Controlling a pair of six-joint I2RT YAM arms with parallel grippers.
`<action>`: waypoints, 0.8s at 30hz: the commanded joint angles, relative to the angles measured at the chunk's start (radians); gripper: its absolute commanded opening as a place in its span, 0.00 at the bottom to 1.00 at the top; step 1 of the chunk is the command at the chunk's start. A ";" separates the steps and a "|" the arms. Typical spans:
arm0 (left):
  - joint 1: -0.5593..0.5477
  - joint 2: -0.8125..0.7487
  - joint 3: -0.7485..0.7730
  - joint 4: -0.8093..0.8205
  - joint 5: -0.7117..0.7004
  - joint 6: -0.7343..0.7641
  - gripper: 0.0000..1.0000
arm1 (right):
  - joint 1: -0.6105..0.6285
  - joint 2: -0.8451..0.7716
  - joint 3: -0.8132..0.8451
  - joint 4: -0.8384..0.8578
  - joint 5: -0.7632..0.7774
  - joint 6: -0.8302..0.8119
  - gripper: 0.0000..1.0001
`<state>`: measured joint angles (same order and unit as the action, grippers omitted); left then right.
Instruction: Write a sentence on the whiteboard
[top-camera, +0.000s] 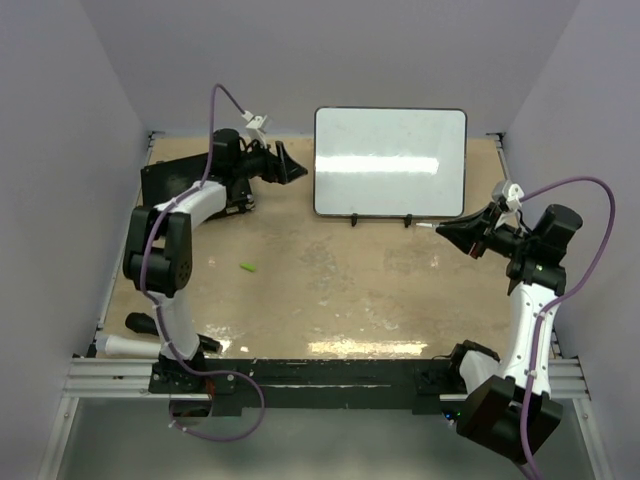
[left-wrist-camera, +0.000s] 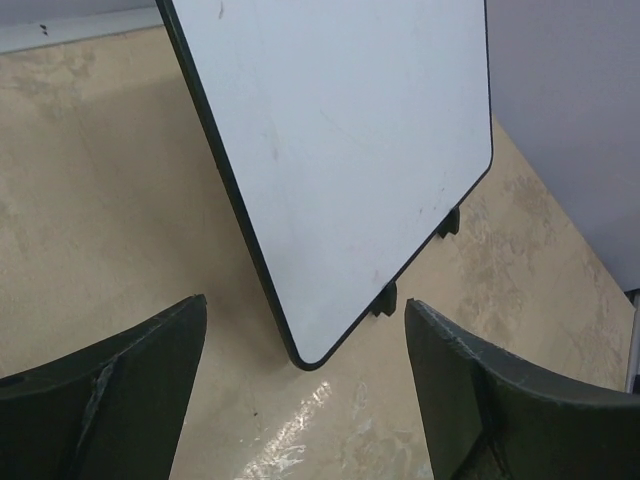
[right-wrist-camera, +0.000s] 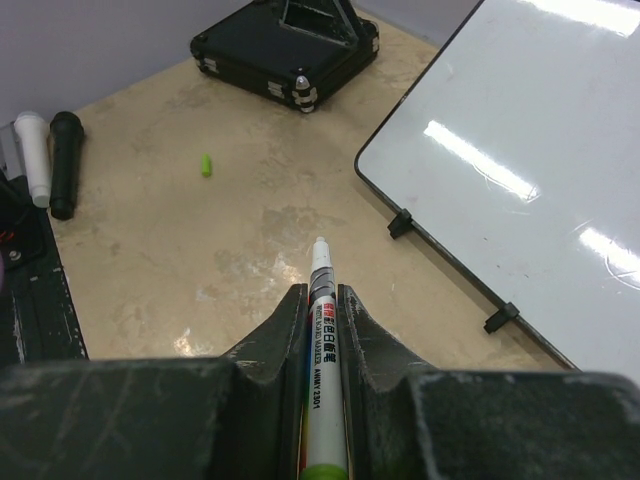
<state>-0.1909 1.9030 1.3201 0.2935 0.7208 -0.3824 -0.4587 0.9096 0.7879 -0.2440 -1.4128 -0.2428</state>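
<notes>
The right wrist view alone shows the right gripper (right-wrist-camera: 320, 295) clamped on a marker (right-wrist-camera: 322, 325); the left wrist view shows the left gripper (left-wrist-camera: 305, 305) spread wide, empty, facing the whiteboard (left-wrist-camera: 340, 150).

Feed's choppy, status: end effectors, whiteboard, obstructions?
Left end effector open, empty, near whiteboard. Right end effector shut on marker, uncapped, short of it. Whiteboard blank. Small green piece lies clear.

Robotics lab cell: bare lilac walls (top-camera: 60, 120) around a scuffed beige tabletop (top-camera: 340, 290), aluminium mounting rail (top-camera: 110, 378).
</notes>
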 joint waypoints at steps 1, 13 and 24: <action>0.013 0.109 0.143 0.007 0.114 0.027 0.84 | -0.005 0.011 -0.003 0.032 -0.011 0.004 0.00; 0.011 0.437 0.338 0.362 0.262 -0.273 0.78 | -0.003 0.041 0.002 0.045 -0.002 0.003 0.00; -0.048 0.648 0.593 0.455 0.278 -0.449 0.59 | -0.001 0.064 0.010 0.054 -0.002 0.007 0.00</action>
<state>-0.2081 2.5179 1.8061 0.6468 0.9657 -0.7540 -0.4583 0.9741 0.7860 -0.2192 -1.4059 -0.2428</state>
